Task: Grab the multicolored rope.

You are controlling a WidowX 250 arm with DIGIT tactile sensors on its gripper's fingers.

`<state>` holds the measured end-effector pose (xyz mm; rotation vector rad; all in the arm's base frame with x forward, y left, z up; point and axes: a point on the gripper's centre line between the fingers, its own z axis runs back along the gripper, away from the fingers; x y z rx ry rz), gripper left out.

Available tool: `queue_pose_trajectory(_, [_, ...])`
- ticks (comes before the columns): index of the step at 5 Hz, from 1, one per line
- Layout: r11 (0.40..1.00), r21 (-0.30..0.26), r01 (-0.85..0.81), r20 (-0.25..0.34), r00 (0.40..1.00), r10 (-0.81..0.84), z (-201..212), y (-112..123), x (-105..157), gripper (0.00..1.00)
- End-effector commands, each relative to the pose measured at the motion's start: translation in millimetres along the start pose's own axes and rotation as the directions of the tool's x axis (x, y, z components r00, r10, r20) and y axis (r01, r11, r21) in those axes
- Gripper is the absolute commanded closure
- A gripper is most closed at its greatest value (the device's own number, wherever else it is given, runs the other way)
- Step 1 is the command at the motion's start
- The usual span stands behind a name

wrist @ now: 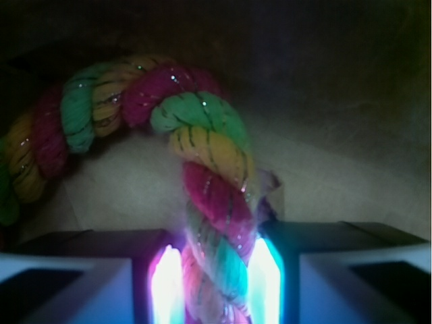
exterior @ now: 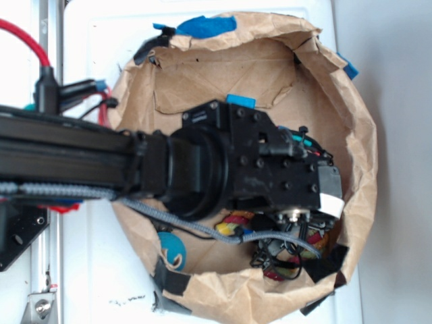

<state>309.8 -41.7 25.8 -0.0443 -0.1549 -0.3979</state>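
The multicolored rope [wrist: 209,175] is a thick twisted rope of red, yellow and green strands. In the wrist view it arches from the left and runs down between my two glowing pads [wrist: 167,283]. My gripper [wrist: 214,287] is shut on it, with both pads pressed against its sides. In the exterior view the gripper [exterior: 297,236] is low inside the brown paper bag [exterior: 358,135], and only bits of the rope [exterior: 236,221] show under the wrist.
The bag's crumpled walls ring the gripper closely on the right and front. A small teal ball [exterior: 171,248] lies at the bag's front left. A blue block [exterior: 241,100] peeks out behind the wrist. Blue tape [exterior: 206,27] marks the far rim.
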Motion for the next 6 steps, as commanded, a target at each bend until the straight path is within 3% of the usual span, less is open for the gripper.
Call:
queue_pose_trajectory(1, [0.997, -0.013, -0.071, -0.04, 0.997, 0.07, 32.6, 11.5, -5.5, 1.0])
queue_pose_trajectory(2, [0.99, -0.029, -0.137, -0.032, 0.99, 0.136, 85.7, 10.8, -22.9, 1.0])
queue_pose_trajectory(3, [0.974, -0.055, -0.218, 0.047, 0.974, 0.22, 138.4, 8.8, -44.4, 1.0])
queue_pose_trajectory(4, [0.961, -0.019, -0.276, 0.085, 0.957, 0.277, 176.0, 2.2, -53.5, 1.0])
queue_pose_trajectory(6, [0.941, 0.035, -0.336, 0.104, 0.938, 0.331, 183.4, 2.9, -53.2, 1.0])
